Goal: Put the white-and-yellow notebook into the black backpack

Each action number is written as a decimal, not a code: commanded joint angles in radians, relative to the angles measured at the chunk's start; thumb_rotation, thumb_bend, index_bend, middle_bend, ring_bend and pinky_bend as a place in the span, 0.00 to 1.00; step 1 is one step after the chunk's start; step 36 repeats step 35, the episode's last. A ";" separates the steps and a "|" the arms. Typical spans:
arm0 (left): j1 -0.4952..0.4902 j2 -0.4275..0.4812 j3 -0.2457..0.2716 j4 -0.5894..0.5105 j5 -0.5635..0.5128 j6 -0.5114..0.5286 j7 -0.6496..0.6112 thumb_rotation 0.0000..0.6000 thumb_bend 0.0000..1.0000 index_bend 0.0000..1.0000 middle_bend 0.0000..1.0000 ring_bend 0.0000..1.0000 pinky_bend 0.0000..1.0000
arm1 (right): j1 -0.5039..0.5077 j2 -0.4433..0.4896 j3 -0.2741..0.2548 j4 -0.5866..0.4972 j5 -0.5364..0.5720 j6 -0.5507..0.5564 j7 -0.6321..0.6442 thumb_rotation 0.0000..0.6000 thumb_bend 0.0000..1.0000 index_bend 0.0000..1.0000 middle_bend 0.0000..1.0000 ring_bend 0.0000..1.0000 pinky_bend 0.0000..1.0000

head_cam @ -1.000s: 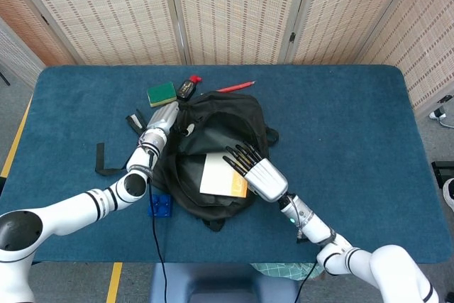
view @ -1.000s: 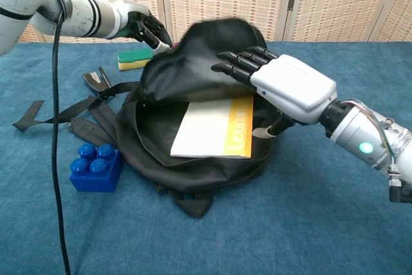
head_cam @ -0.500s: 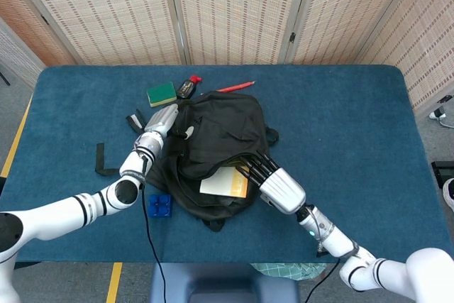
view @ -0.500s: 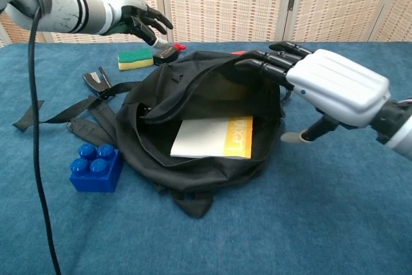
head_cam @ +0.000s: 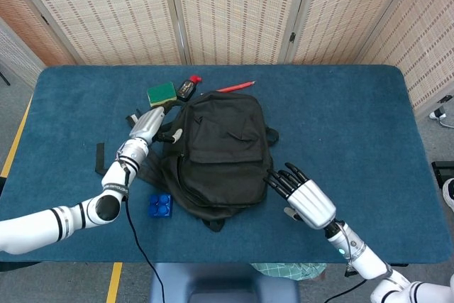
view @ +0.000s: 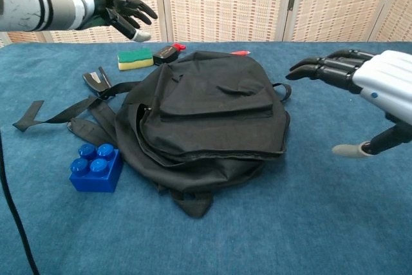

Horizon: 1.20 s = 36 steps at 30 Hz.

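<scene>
The black backpack (head_cam: 216, 154) (view: 206, 120) lies flat in the middle of the blue table with its flap down over the opening. No part of the white-and-yellow notebook shows in either view. My left hand (head_cam: 147, 126) (view: 114, 12) hovers open just off the bag's upper left edge, fingers spread, holding nothing. My right hand (head_cam: 303, 199) (view: 364, 85) is open to the right of the bag, clear of it, fingers extended toward it.
A blue toy brick (head_cam: 161, 206) (view: 96, 167) sits at the bag's lower left, beside its loose straps (view: 61, 114). Behind the bag lie a green-and-yellow sponge (head_cam: 162, 94) (view: 135, 58), a small black-and-red item (head_cam: 187, 86) and a red pencil (head_cam: 235, 86).
The flap has dropped shut over the notebook, which showed inside the open bag before. My right hand pulled back to the right, out of the bag; my left hand let go and drew away left.
</scene>
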 commanded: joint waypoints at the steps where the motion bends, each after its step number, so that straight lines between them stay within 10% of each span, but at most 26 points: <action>1: 0.042 0.025 0.010 -0.039 0.057 0.052 -0.019 1.00 0.49 0.20 0.14 0.13 0.01 | -0.017 0.028 0.014 -0.017 0.021 0.004 0.016 1.00 0.32 0.17 0.16 0.24 0.18; 9: 0.185 0.062 0.087 -0.099 0.279 0.256 -0.026 1.00 0.49 0.23 0.14 0.13 0.01 | -0.057 0.137 0.058 -0.075 0.089 0.008 0.118 1.00 0.47 0.17 0.16 0.26 0.18; 36: 0.738 0.197 0.397 -0.265 0.802 0.807 -0.044 1.00 0.49 0.23 0.14 0.10 0.00 | -0.283 0.305 0.133 -0.192 0.314 0.048 0.236 1.00 0.48 0.09 0.07 0.12 0.06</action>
